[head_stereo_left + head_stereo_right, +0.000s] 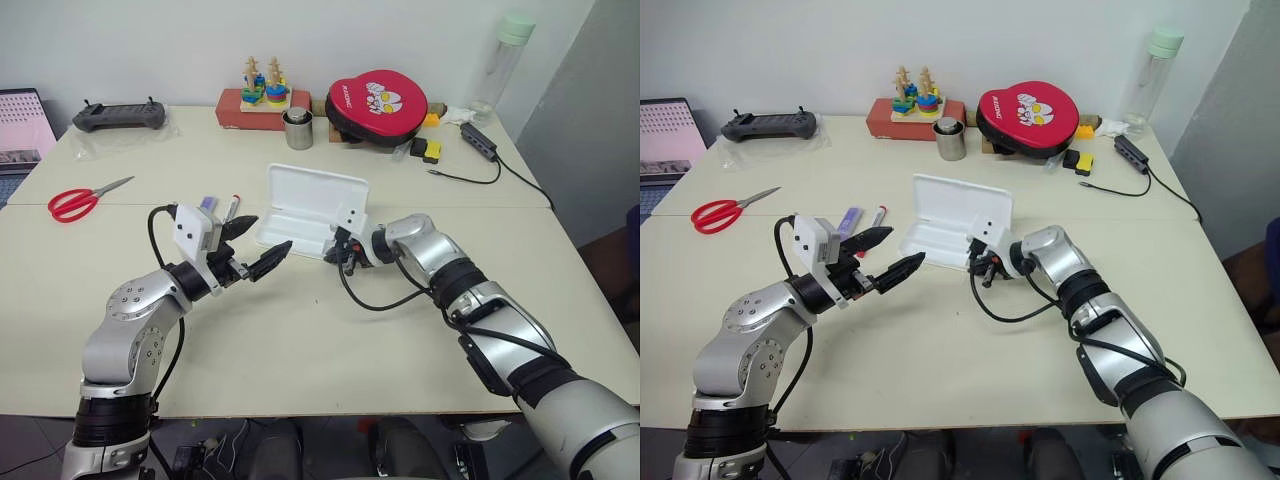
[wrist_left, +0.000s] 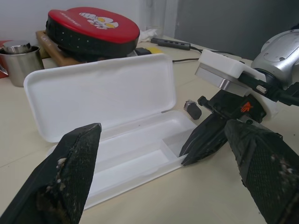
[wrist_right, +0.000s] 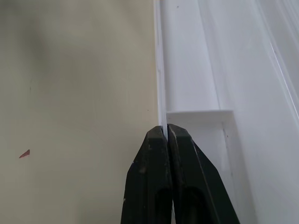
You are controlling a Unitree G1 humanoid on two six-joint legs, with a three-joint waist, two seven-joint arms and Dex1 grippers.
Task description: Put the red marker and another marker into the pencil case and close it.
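Pencil case (image 1: 300, 215) sits open mid-bench, lid up, tray empty; red marker (image 1: 877, 216) and the purple marker (image 1: 849, 219) lie side by side on the bench just beyond the left gripper (image 1: 884, 254), neither in the case yet.

Right gripper (image 3: 167, 133) has its fingers pressed together on the thin front rim of the case tray, at the end nearest the right arm; reads as a pinch on the wall to steady the case; nothing else between the fingers.

Left gripper fingers spread wide, empty, hanging above the bench beside the other end of the case.

Risks from here, as I judge them:
- rim is thin and the pinch sits at one corner; any pull or twist by the right arm could slide or tip the light case, or the fingers could slip off the edge;
- the markers lie close together; spread fingers coming down could catch both or roll the red one away;
- left arm has to reach away from the case for them; its cable (image 1: 153, 228) could drag on the markers;
- right fingers on the rim would block the lid closing if not released first.
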